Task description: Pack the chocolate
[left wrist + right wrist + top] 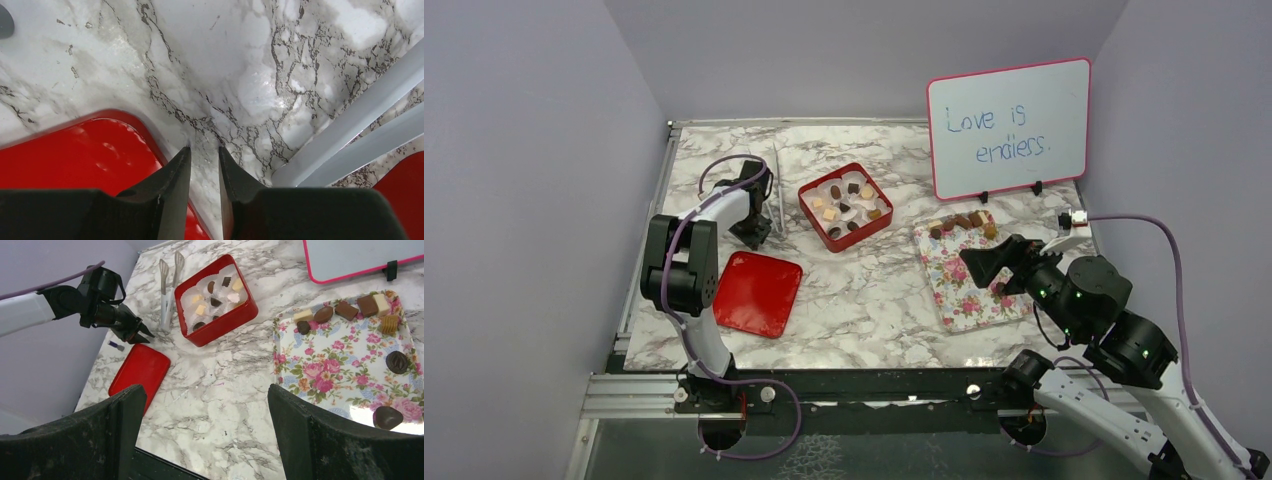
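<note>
The chocolate pieces (pixel 964 222) lie in a row along the far edge of a floral tray (pixel 954 290); the right wrist view shows them (pixel 345 310) plus two dark ones near the tray's right edge (pixel 397 361). More pieces (pixel 215 302) sit in white paper cups inside a red box (pixel 816 225). My right gripper (pixel 974 262) hangs wide open and empty above the tray's left side, with marble between its fingers in its own view (pixel 205 390). My left gripper (pixel 754 235) is low over the marble between the red lid and the tongs, slightly open and empty (pixel 205 149).
A red lid (pixel 757 292) lies flat at the left front, close to my left fingers. Metal tongs (pixel 777 185) lie left of the box. A whiteboard (pixel 1009 125) stands at the back right. Grey walls close three sides.
</note>
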`<state>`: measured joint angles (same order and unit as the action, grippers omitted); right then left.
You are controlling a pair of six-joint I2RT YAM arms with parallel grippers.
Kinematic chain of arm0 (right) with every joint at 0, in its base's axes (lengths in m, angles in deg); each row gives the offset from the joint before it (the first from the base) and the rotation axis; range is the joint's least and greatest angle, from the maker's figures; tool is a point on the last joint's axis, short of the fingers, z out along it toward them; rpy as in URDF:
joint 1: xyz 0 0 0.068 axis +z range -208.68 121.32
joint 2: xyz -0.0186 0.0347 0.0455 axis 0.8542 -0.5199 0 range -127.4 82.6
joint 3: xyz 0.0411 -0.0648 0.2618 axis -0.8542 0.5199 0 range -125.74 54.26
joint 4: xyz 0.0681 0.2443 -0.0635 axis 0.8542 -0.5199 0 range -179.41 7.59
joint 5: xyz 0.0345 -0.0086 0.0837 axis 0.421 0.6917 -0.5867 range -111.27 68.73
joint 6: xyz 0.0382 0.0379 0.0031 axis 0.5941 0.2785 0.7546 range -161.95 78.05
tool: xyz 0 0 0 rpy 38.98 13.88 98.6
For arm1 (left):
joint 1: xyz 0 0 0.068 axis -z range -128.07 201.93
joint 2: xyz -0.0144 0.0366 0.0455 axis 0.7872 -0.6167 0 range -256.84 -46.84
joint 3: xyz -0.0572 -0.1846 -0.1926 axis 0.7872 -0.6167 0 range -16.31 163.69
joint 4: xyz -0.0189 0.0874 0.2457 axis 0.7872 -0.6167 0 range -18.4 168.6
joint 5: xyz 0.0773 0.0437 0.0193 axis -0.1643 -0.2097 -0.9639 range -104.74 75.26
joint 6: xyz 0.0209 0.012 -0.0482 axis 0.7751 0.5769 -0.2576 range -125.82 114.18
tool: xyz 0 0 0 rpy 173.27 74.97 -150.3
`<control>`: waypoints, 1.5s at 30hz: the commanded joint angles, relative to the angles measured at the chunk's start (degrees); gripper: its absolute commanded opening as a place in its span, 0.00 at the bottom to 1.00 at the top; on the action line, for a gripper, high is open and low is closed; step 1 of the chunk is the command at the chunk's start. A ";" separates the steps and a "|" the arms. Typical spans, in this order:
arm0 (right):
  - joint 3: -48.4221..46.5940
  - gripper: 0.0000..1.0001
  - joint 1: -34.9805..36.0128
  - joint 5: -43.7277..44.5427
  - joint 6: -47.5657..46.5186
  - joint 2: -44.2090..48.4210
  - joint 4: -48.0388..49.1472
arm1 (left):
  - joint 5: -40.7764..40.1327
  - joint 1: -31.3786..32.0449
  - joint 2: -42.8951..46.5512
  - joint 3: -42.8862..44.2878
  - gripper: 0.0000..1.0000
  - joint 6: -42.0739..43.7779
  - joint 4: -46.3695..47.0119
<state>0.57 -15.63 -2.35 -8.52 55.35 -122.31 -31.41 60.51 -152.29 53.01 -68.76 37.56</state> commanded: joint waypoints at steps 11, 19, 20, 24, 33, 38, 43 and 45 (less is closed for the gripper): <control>1.77 0.97 -0.24 -1.74 1.02 0.45 2.01 | -3.98 -0.31 11.59 -5.17 0.34 -7.88 -4.73; 1.15 0.97 -0.24 -2.22 1.19 0.26 1.37 | -2.78 -0.36 9.43 -5.58 0.33 -7.04 -4.22; 1.14 0.97 -0.24 -2.17 1.32 0.42 1.27 | -2.42 -0.37 9.01 -5.66 0.32 -7.21 -4.08; 1.16 0.97 -0.24 -2.11 1.80 0.88 1.13 | -3.64 -0.40 6.31 -5.59 0.32 -7.36 -2.97; 1.26 0.97 -0.23 -2.31 1.86 0.17 1.49 | -3.05 -0.49 2.58 -5.68 0.20 -6.96 -2.38; 1.44 0.97 -0.24 -2.70 1.34 -0.97 2.58 | -1.96 -0.46 7.15 -5.25 0.03 -5.37 -2.71; 1.46 0.97 -0.24 -3.08 0.86 -1.89 3.30 | 0.84 -0.51 16.07 -5.80 0.00 -3.52 -3.19; 1.84 0.97 -0.24 -3.51 0.64 -1.87 4.09 | 1.50 -0.44 19.89 -6.18 0.00 -2.59 -3.22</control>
<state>1.84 -15.63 -4.15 -7.04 53.65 -121.26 -32.48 60.37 -141.28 47.31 -73.53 34.96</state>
